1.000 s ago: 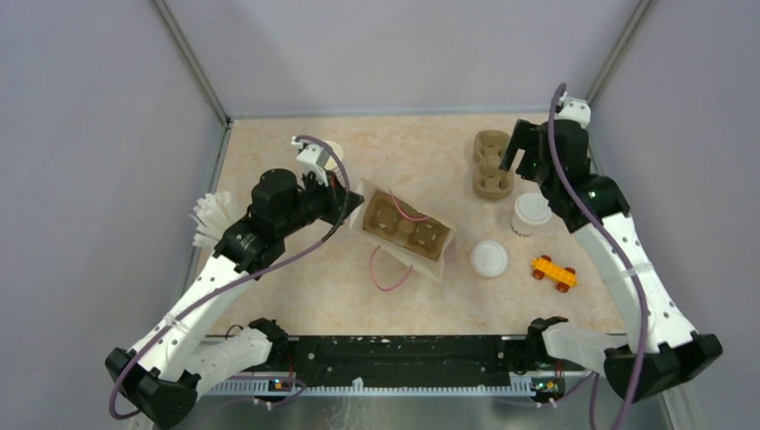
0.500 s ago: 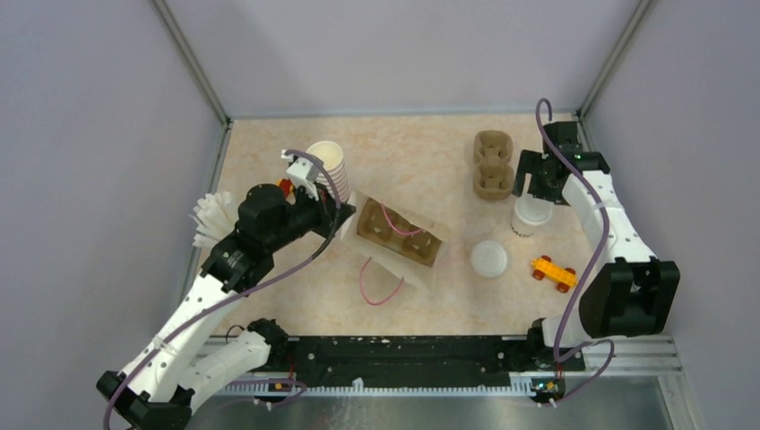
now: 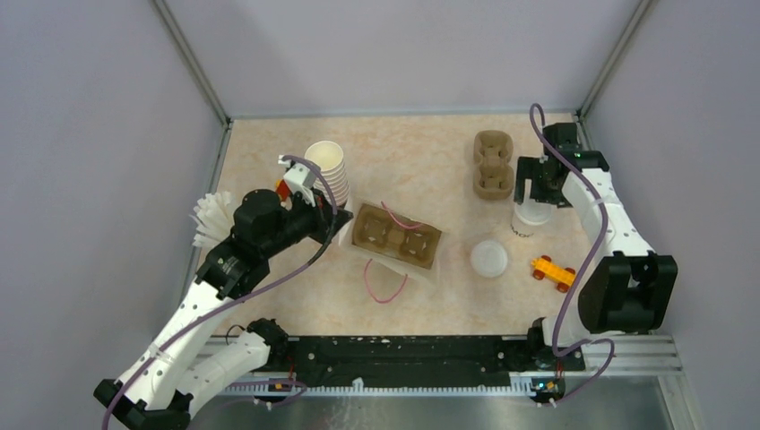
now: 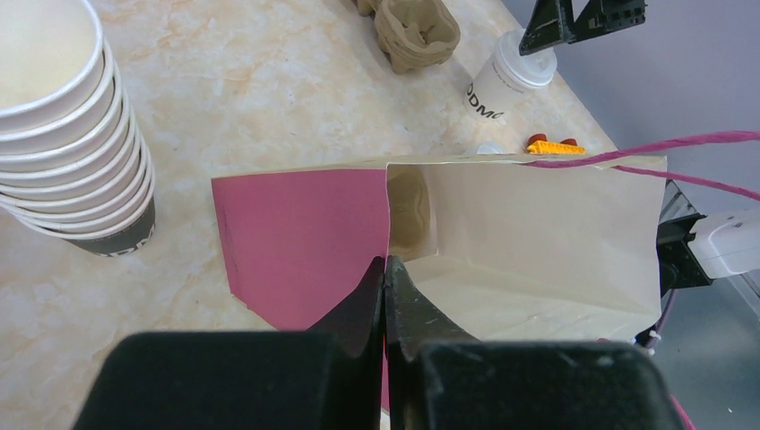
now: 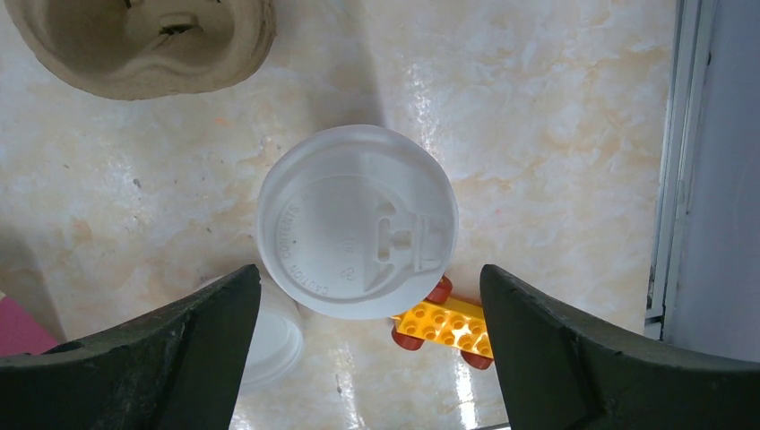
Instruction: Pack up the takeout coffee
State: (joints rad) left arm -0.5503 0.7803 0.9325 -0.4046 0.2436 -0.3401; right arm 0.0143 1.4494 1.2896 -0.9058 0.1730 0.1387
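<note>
The takeout coffee [image 3: 529, 219] is a small white cup with a white lid, standing at the right of the table; it also shows in the left wrist view [image 4: 507, 79]. My right gripper [image 3: 536, 184] is open right above it, and in the right wrist view [image 5: 369, 278] the lid [image 5: 358, 219] lies between and below the two fingers. My left gripper [image 3: 339, 218] is shut on the edge of a paper bag [image 3: 430, 264]; in the left wrist view [image 4: 385, 269] the fingers pinch the bag's wall [image 4: 529, 242]. A brown cup carrier [image 3: 394, 237] sits inside the bag.
A stack of lidless cups [image 3: 327, 166] stands behind the left gripper. A second brown carrier [image 3: 493, 166] lies at the back right. A loose white lid [image 3: 488, 258] and a yellow toy brick [image 3: 553, 272] lie near the coffee. A white fanned stack [image 3: 211, 219] sits at the left edge.
My right gripper swung from over the back carrier to above the coffee and is still moving there. My left gripper drew the bag a little toward the front, uncovering the cup stack.
</note>
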